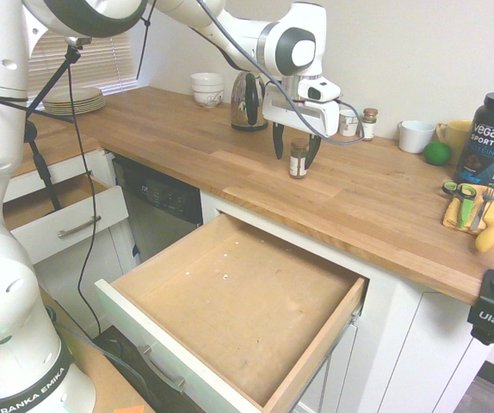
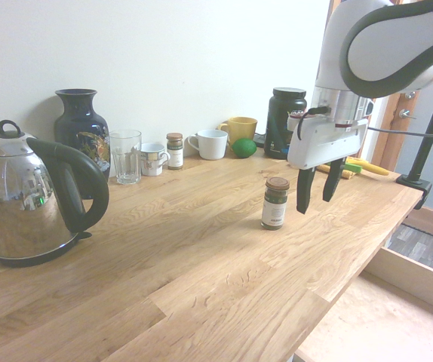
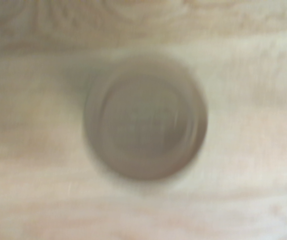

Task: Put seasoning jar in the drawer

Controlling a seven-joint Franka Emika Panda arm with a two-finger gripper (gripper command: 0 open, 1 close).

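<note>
The seasoning jar [image 1: 299,160] [image 2: 274,204] stands upright on the wooden counter, brown lid on top. My gripper [image 1: 295,153] [image 2: 317,197] hangs at jar height with its dark fingers pointing down and open, nothing between them. In the first exterior view the jar shows between the fingers. In the second exterior view the gripper is just right of the jar, with a small gap. The wrist view shows the blurred round lid [image 3: 145,119] from above. The drawer [image 1: 230,297] is pulled wide out below the counter's front edge, and its bare wooden bottom is empty.
A kettle [image 2: 28,200], vase [image 2: 81,128], glass [image 2: 126,154], cup [image 2: 154,158], second spice jar [image 2: 174,151], mugs [image 2: 210,143], lime [image 2: 244,147] and black tub [image 2: 287,121] line the wall. A yellow cloth with utensils [image 1: 479,211] lies to the right. A smaller drawer [image 1: 58,219] stands open at left.
</note>
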